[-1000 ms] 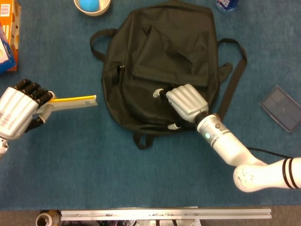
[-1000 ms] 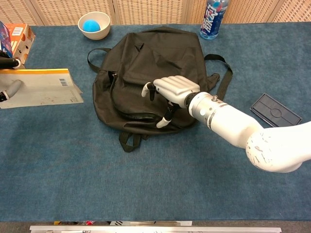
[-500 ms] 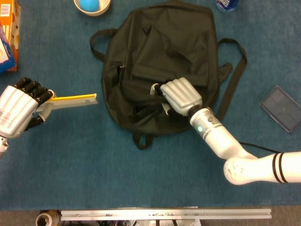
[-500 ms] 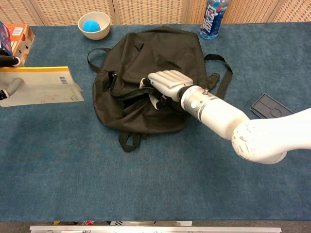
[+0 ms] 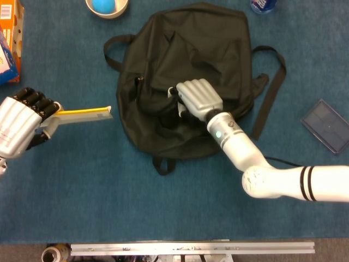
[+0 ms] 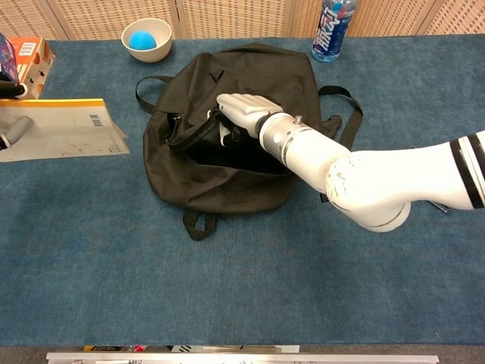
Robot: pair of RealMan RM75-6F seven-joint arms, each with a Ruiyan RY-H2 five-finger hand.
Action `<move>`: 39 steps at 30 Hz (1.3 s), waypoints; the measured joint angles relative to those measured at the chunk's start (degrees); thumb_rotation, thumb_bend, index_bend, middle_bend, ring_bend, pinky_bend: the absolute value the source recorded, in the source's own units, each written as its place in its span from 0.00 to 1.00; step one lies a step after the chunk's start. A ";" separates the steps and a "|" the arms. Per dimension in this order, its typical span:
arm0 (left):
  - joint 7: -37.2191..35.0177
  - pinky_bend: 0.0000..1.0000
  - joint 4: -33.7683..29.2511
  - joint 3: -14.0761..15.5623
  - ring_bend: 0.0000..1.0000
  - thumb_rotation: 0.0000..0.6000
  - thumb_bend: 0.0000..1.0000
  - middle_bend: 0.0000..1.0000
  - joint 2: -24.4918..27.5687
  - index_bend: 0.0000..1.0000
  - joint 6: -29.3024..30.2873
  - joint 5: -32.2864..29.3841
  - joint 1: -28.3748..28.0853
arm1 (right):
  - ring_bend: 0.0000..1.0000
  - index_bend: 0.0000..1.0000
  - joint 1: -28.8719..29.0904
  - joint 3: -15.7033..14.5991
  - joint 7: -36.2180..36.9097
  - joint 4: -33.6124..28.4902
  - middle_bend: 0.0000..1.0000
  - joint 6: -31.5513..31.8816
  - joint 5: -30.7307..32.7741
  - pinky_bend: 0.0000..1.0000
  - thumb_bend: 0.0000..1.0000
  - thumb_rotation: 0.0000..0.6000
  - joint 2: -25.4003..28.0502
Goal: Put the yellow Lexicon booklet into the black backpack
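Yellow Lexicon booklet (image 5: pixel 83 114) sits pinched in the left robot hand (image 5: pixel 23 126), outside; right robot hand (image 5: pixel 197 99) grips the black backpack (image 5: pixel 185 65) flap, mouth open, insertion left

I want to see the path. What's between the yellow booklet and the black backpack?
Only bare blue tablecloth lies between yellow booklet and black backpack, in the head view.

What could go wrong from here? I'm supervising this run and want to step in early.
The right hand holds the black backpack's flap up by the fabric edge alone; if it slips, the opening may fall shut. The left hand grips the yellow Lexicon booklet at one end only, so its free end could sag and catch on the bag's rim. The right forearm lies across the bag, likely narrowing the entry path.
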 measured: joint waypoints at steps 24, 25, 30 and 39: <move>-0.67 0.42 -0.24 -0.94 0.47 1.00 0.37 0.62 -1.00 0.74 1.62 2.90 -3.14 | 0.61 0.57 6.30 18.26 16.59 7.00 0.60 3.16 12.31 0.86 1.00 1.00 -7.39; -0.58 0.42 -0.39 -1.00 0.47 1.00 0.37 0.62 -1.08 0.74 1.59 3.01 -3.34 | 0.61 0.57 6.55 18.96 17.41 7.22 0.60 3.27 12.57 0.86 1.00 1.00 -7.86; -0.32 0.42 -1.35 -1.42 0.47 1.00 0.37 0.62 -1.43 0.74 1.22 3.35 -4.46 | 0.61 0.57 7.67 21.87 20.65 7.84 0.60 3.53 14.01 0.86 1.00 1.00 -9.59; 0.16 0.42 -2.20 -1.48 0.47 1.00 0.37 0.62 -2.82 0.74 -1.36 3.38 -6.27 | 0.61 0.57 8.74 25.43 27.15 9.94 0.60 4.09 12.44 0.86 1.00 1.00 -12.01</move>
